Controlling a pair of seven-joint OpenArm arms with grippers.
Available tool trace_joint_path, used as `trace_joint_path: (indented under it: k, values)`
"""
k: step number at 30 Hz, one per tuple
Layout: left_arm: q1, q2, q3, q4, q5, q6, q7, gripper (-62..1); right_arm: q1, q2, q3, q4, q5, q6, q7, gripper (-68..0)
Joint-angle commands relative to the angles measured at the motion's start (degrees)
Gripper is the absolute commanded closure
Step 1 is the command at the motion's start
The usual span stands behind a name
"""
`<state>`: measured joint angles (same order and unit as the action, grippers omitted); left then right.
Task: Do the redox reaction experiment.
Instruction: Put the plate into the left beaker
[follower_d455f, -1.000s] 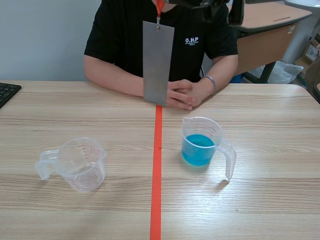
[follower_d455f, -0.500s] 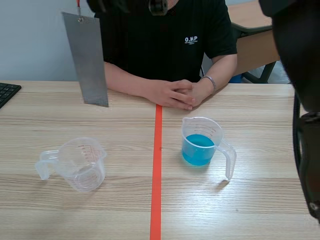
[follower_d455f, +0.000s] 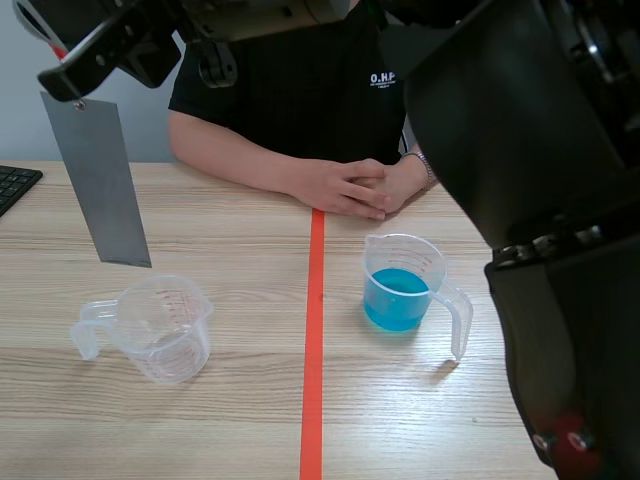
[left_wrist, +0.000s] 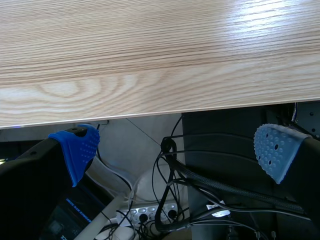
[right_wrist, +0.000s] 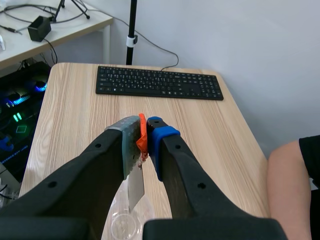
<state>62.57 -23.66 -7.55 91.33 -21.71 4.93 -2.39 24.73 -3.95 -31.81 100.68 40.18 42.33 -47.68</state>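
Across your bench (follower_d455f: 230, 420) a person (follower_d455f: 300, 90) sits with hands clasped. Your right arm crosses high to the far left. The right gripper (right_wrist: 141, 143) has its fingers pinching the orange tag (right_wrist: 142, 129) of the grey metal plate (follower_d455f: 105, 185). The plate hangs in the air over the empty measuring cup (follower_d455f: 160, 325), clear of it. The cup of blue liquid (follower_d455f: 403, 285) stands right of the tape line, well apart. Your left gripper (left_wrist: 177, 150) sits off the bench edge, fingers spread on nothing.
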Motion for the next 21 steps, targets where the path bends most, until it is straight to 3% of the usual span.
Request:
trace_joint_path:
  k: [1,12,21]
  values:
    - [0.6,0.1,-0.3,0.3,0.0,0.0,-0.8,-62.3,1.1,-0.5,-0.5,-0.1,0.0,0.4,1.1,-1.7]
    - [0.6,0.1,-0.3,0.3,0.0,-0.1,-0.8,-62.3,1.0,-2.4,-2.4,-4.3,-2.7,0.4,2.0,-1.7]
    - [0.6,0.1,-0.3,0.3,0.0,-0.2,-0.8,-62.3,1.0,-2.6,-2.4,-7.8,-5.5,0.4,7.0,-1.7]
